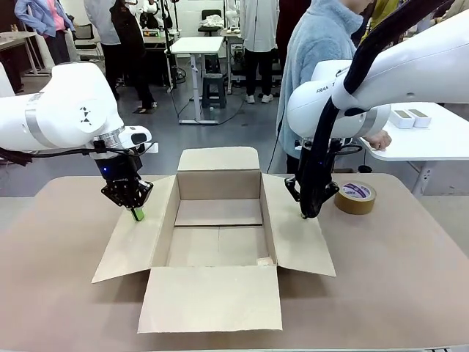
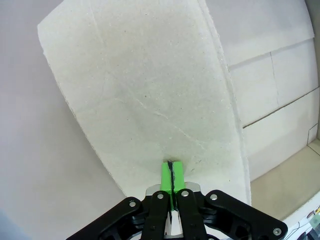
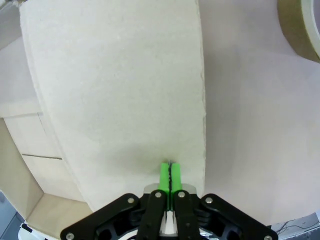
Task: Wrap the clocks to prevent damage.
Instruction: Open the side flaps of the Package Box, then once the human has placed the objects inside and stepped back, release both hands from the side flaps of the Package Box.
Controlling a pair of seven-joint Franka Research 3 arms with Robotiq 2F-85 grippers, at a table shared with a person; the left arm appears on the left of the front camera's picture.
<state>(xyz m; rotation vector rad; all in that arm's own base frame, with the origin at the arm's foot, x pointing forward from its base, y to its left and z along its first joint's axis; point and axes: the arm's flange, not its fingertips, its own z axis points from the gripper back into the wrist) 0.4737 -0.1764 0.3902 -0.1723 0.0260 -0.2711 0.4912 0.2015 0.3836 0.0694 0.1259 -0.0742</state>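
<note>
Left gripper [image 1: 137, 213] [image 2: 171, 170]: jaws closed, green pads flat together with nothing between them. We see it pointing down at the left flap [image 1: 135, 242] [image 2: 145, 90] of the cardboard box [image 1: 218, 185], near that flap's outer edge.
Right gripper [image 1: 306, 214] [image 3: 170, 172]: also closed on nothing, tips down on the right flap [image 1: 300, 242] [image 3: 125, 85], near its outer edge.
Contact: each wrist view shows a small shadow where the pads meet the cardboard. We cannot tell how hard either one presses.
Clocks: we cannot tell where they are or how they look from these pictures.
Box: open, all four flaps spread outward. The floor is bare brown card with a seam across the middle.
Hard to make out: a small pale scrap on the box floor by the near right corner, too small for us to name.
Tape roll [image 1: 355, 196] [image 3: 300, 25]: brown, lying flat on the table [image 1: 396, 279] just right of the right flap. The right wrist view cuts it off at the top corner.
Person [image 1: 315, 44]: stands at the far side in a light blue top, partly hidden behind the right arm. One hand [image 1: 379, 139] rests on a white side table [image 1: 432, 139].
Right gripper in front view: dark against the flap, so we cannot make out its pads.
</note>
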